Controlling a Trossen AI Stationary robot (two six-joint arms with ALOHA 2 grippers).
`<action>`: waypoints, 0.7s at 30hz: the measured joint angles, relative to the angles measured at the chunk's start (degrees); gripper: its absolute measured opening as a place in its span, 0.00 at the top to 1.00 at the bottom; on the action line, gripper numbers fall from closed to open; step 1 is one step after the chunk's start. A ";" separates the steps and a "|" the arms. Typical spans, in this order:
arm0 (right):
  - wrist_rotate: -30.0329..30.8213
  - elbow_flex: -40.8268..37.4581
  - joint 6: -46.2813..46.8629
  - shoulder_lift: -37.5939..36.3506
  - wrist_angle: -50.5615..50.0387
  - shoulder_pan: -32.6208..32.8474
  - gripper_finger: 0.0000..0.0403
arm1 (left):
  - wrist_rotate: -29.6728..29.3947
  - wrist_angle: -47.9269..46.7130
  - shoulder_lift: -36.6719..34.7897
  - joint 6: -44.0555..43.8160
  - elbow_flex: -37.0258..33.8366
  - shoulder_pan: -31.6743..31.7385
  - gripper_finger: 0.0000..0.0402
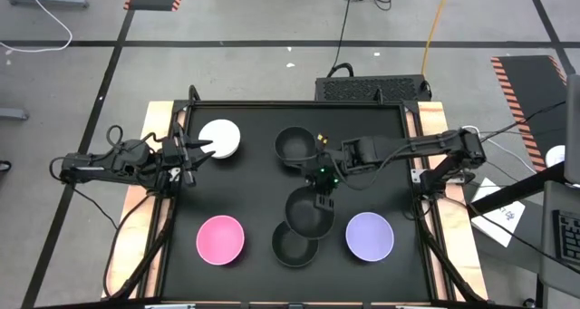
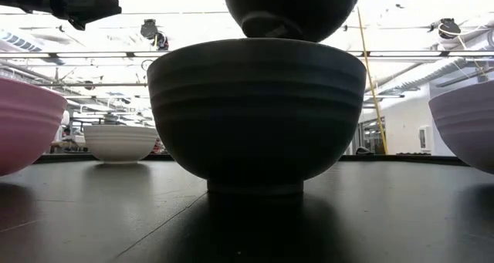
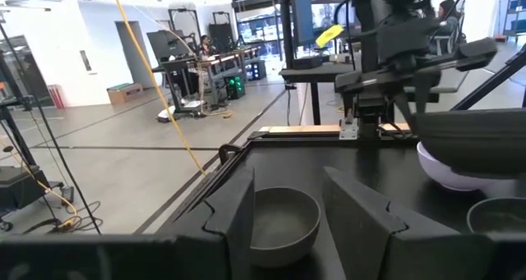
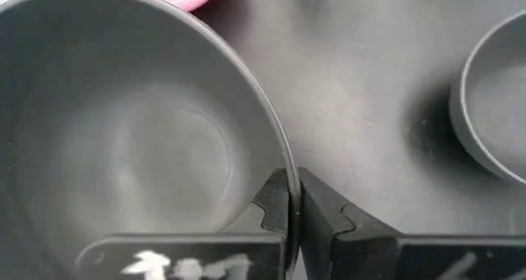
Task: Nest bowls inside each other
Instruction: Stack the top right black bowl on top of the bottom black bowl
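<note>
My right gripper (image 1: 319,198) is shut on a black bowl (image 1: 306,213) and holds it above the table's middle, just far of a second black bowl (image 1: 294,245) that stands on its foot. In the low view the held bowl (image 2: 293,8) hangs above the standing one (image 2: 256,116). A third black bowl (image 1: 294,144) stands at the far middle, the white bowl (image 1: 219,138) far left, the pink bowl (image 1: 220,239) near left, and the lavender bowl (image 1: 370,236) near right. My left gripper (image 1: 207,149) is open and empty beside the white bowl. My right gripper pinches the held bowl's rim (image 4: 283,161) on its far side, one finger inside the bowl and one outside. The fingers come from above, pointing down. The bowl hangs lifted clear of the table, mouth up and about level.
The black tabletop (image 1: 254,187) has raised wooden side rails (image 1: 145,200). Bare table lies between the pink bowl and the white bowl. People and equipment show in the room beyond the table.
</note>
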 joint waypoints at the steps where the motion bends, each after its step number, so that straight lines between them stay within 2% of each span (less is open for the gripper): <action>1: -0.04 0.00 0.45 -0.02 0.20 0.38 1.00 | -0.07 0.00 0.00 0.01 0.00 -0.02 0.63; 9: -1.93 0.05 2.07 1.16 7.59 3.43 1.00 | -0.33 0.00 0.00 0.01 0.00 0.00 0.63; 13: -5.82 0.04 2.81 4.24 7.65 3.67 1.00 | -0.36 -0.04 0.00 -0.23 0.00 0.00 0.63; 21: -4.42 0.20 4.69 8.14 6.59 3.45 1.00 | -0.40 -0.89 0.00 -1.12 0.00 0.00 0.63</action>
